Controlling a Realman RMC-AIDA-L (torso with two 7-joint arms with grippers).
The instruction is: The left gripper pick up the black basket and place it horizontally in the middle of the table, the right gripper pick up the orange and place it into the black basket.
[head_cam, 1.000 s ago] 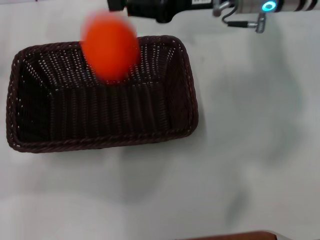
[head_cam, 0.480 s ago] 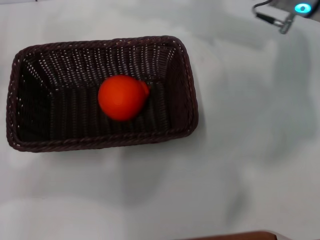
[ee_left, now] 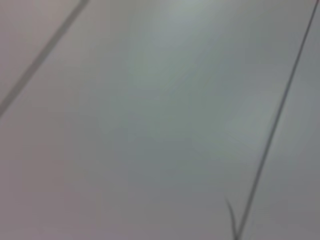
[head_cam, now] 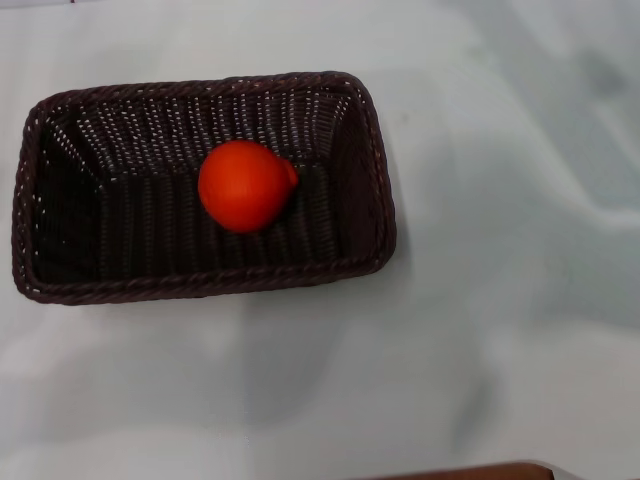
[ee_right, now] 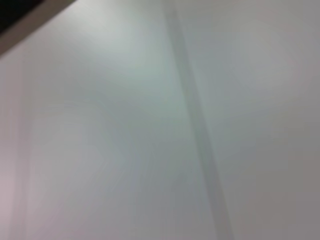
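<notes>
The black basket [head_cam: 60, 200] lies lengthwise across the white table [head_cam: 500, 300], left of centre in the head view. The orange [head_cam: 245, 186] rests on the basket's floor, a little right of its middle. Neither gripper shows in the head view. The left wrist view and the right wrist view show pale blank surfaces with darker lines, and the right one also a black, brown-edged thing in its top left corner, with no fingers, basket or orange in them.
A brown edge [head_cam: 470, 470] shows at the bottom of the head view. Bare white tabletop lies to the right of the basket and in front of it.
The orange dropped from above the basket's far rim to the basket floor and came to rest. The right arm withdrew toward the upper right and left the head view.
</notes>
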